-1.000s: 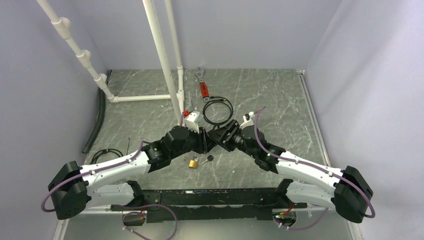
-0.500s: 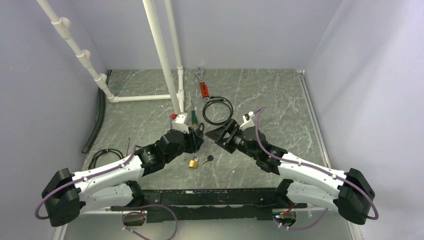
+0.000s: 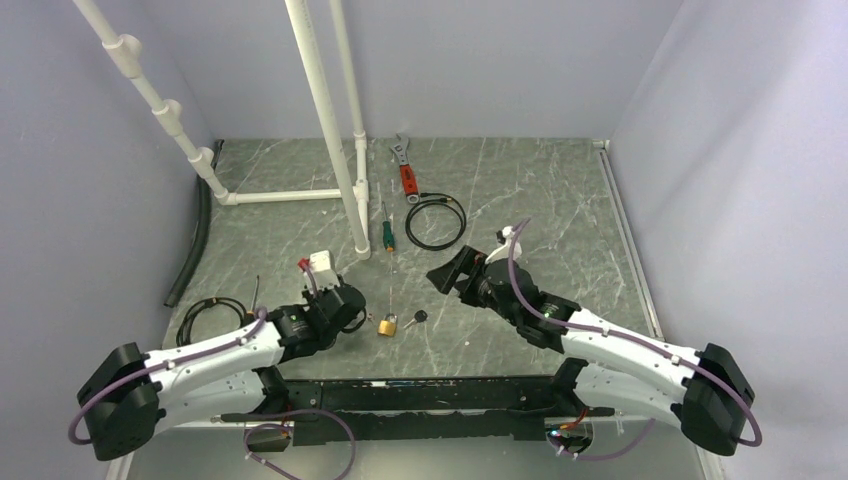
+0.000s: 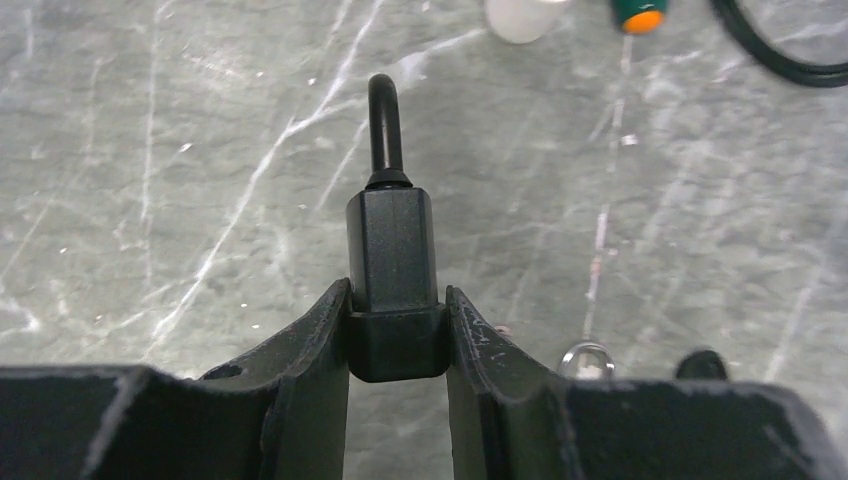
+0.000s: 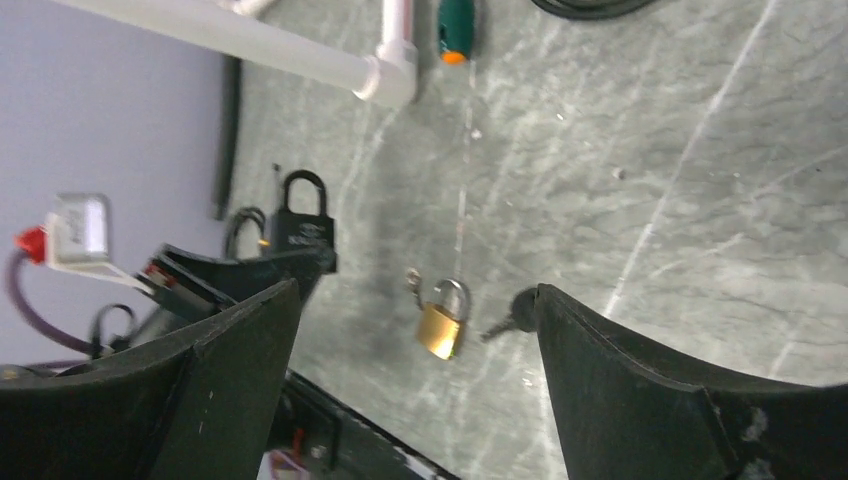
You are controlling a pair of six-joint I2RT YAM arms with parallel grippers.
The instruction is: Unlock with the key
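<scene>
Left pincer (image 4: pixel 395 305) is clenched on the black padlock (image 4: pixel 390 235). It's got the body squeezed from both sides, with the shackle sticking out in front. Right pincer (image 5: pixel 415 292) is released, jaws wide apart, hanging over the surface (image 3: pixel 560 200) with nothing in it. The key (image 5: pixel 505 322) is lying flat on the surface just beside the brass padlock (image 5: pixel 443 328), on its right in the top view, roughly between the two pincers. Neither one is touching it.
</scene>
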